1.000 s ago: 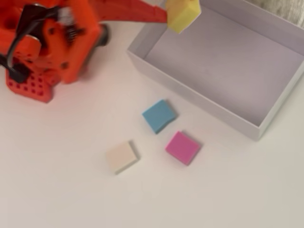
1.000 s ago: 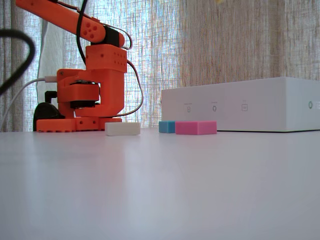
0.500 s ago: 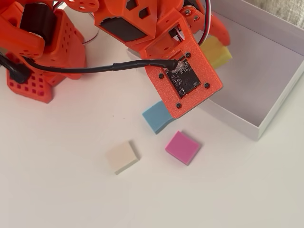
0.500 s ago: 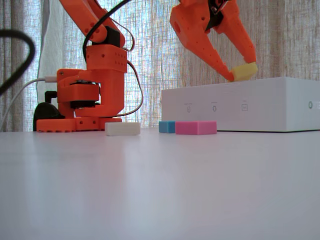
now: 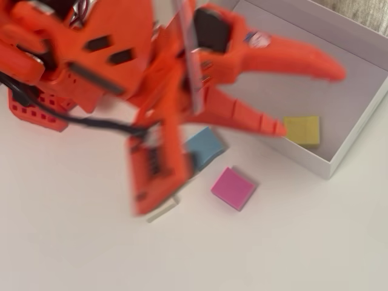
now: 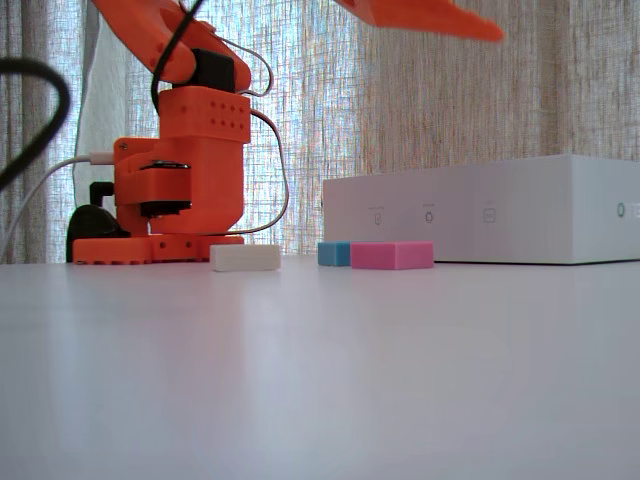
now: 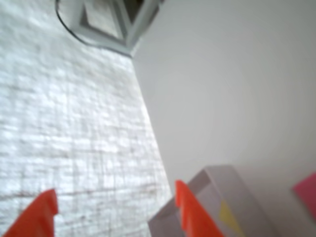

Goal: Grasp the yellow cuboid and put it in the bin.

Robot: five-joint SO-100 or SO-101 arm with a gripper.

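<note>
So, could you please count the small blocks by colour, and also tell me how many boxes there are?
Yellow block, lying inside the box: 1
Blue block: 1
Pink block: 1
Cream block, mostly hidden under the arm in the overhead view: 1
White box: 1
Total: 4 blocks and 1 box, 5 things.

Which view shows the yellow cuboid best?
The overhead view: the yellow cuboid lies on the floor of the bin, free of the open hand. The wrist view shows a blurred yellow sliver; the fixed view hides it behind the bin wall.
</note>
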